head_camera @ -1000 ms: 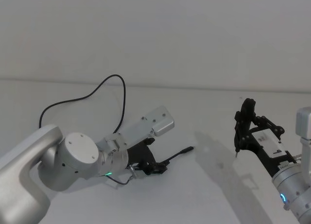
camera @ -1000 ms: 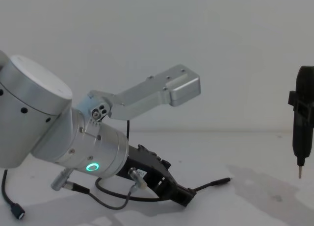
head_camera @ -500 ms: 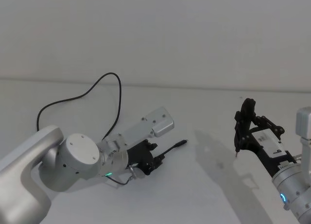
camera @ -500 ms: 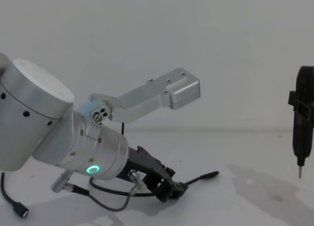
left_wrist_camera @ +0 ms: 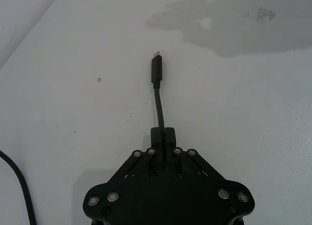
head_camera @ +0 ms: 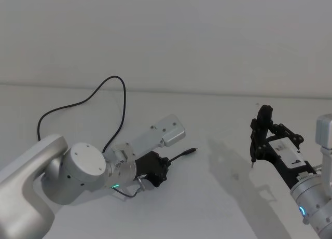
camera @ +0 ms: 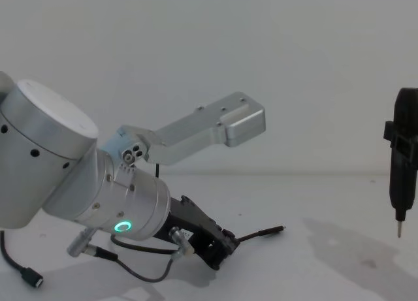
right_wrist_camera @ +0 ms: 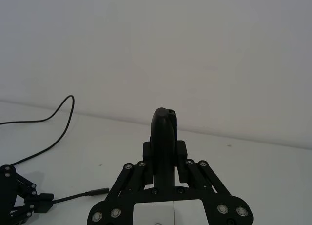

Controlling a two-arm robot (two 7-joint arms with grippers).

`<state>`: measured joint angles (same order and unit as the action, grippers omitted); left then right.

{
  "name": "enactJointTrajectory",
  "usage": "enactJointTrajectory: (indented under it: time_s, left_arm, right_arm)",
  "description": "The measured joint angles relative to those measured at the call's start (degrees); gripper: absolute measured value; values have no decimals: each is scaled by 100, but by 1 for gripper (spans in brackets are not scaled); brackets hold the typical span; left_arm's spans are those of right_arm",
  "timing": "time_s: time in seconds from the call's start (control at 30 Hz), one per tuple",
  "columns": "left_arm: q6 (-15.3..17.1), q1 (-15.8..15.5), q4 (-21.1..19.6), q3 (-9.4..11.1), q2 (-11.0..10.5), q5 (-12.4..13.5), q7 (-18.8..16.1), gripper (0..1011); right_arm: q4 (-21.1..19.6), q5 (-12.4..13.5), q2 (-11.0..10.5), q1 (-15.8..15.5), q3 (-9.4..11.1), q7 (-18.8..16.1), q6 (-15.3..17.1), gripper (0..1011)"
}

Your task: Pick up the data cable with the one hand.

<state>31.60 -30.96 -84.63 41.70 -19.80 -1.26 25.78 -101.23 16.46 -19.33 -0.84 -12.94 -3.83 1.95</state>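
Note:
The data cable (head_camera: 123, 101) is thin and black and loops across the white table at the back left. Its slim plug (head_camera: 190, 151) sticks out ahead of my left gripper (head_camera: 163, 169), tilted slightly upward. That gripper is shut on the cable a short way behind the plug. In the left wrist view the cable (left_wrist_camera: 159, 105) runs straight out from the closed fingertips (left_wrist_camera: 157, 135) to the plug (left_wrist_camera: 156, 69). From the chest, the left gripper (camera: 226, 243) is low over the table with the plug (camera: 272, 231) to its right. My right gripper (head_camera: 265, 112) stays raised at the right, jaws closed around a black tool.
A dark wire with a silver connector (camera: 83, 244) hangs under my left wrist. A small black plug (camera: 31, 279) lies at the near left. A black pointed part with a thin metal tip (camera: 399, 229) hangs at the right edge. Open tabletop (head_camera: 223, 197) lies between the arms.
My left gripper has shut on the cable. The plug and the cable's loop shifted left. The right arm has not moved.

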Motion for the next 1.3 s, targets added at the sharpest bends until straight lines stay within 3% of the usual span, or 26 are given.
enactJointTrajectory:
  time_s: [0.4, 0.83, 1.3]
  left_arm:
    - [-301, 116, -176, -119, -89, -20, -10, 35]
    - [-856, 455, -824, -672, -459, -532, 259, 35]
    - [-1180, 651, -1335, -1006, -835, -999, 663, 35]
  right_arm:
    - [-114, -24, -11, 79, 23, -100, -95, 268]
    - [-499, 267, 96, 235, 97, -430, -246, 268]
    - [-818, 678, 324, 226, 146, -664, -316, 268]
